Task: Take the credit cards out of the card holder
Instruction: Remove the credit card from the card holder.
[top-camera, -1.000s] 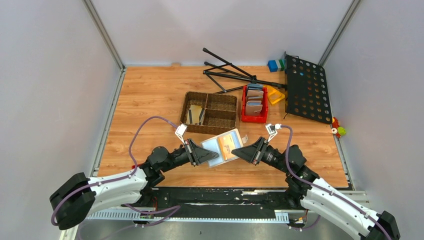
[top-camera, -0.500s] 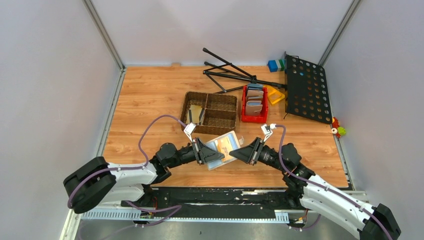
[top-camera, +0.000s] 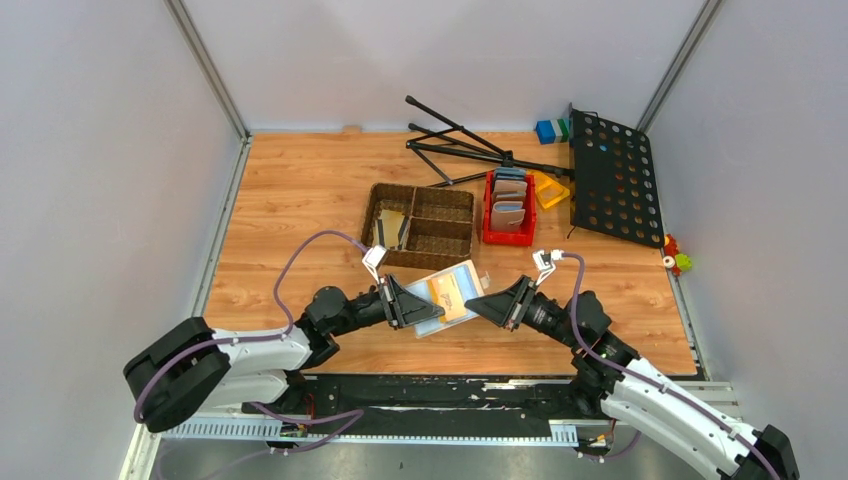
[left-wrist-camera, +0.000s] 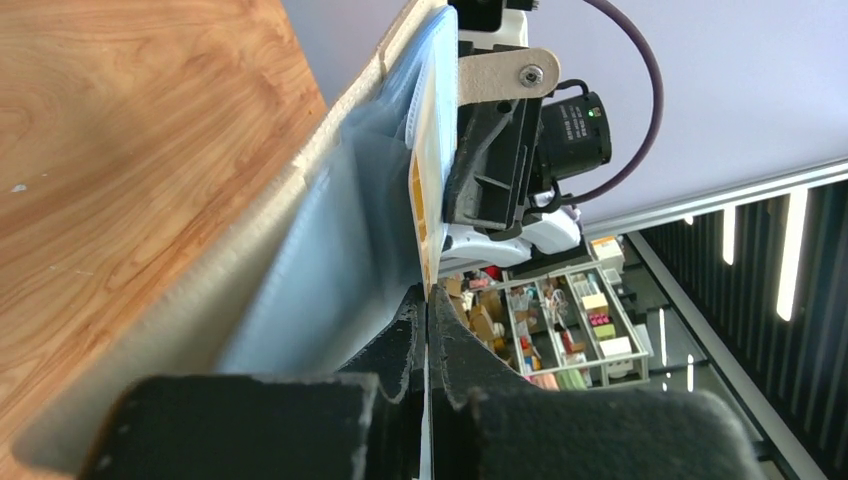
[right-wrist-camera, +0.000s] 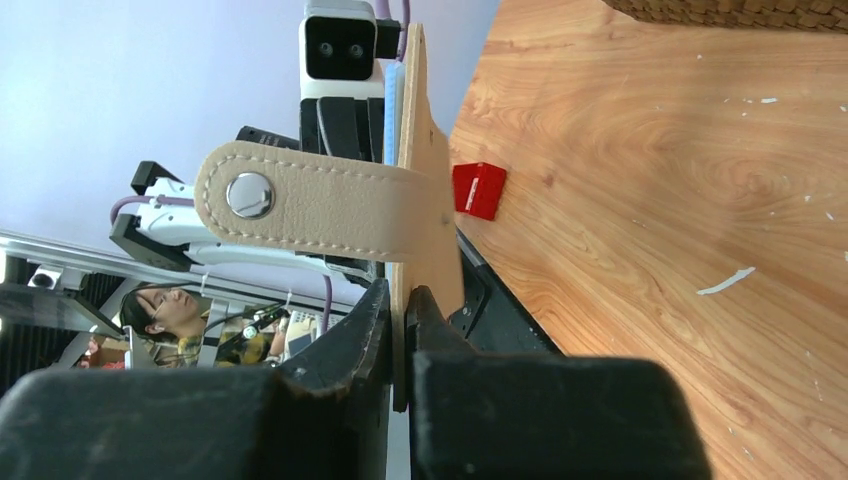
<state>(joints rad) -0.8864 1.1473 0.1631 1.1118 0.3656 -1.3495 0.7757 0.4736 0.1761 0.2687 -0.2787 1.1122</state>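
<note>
arms (top-camera: 250, 350): white, black joints | cables (top-camera: 290, 268): purple | left tool (top-camera: 438, 315), right tool (top-camera: 469, 302): black

Both arms reach inward, left fingers (top-camera: 418, 306) and right fingers (top-camera: 497, 302) clamped shut.

Card holder (top-camera: 424, 286): beige outer, pale blue lining. Credit card (top-camera: 455, 290) in it: orange-gold. Basket (top-camera: 372, 215) at 12: brown weave. Bin (top-camera: 509, 238) at 1: red. Perforated plate (top-camera: 612, 187) at 2: black, hole grid. Table (top-camera: 290, 200): light wood grain.
</note>
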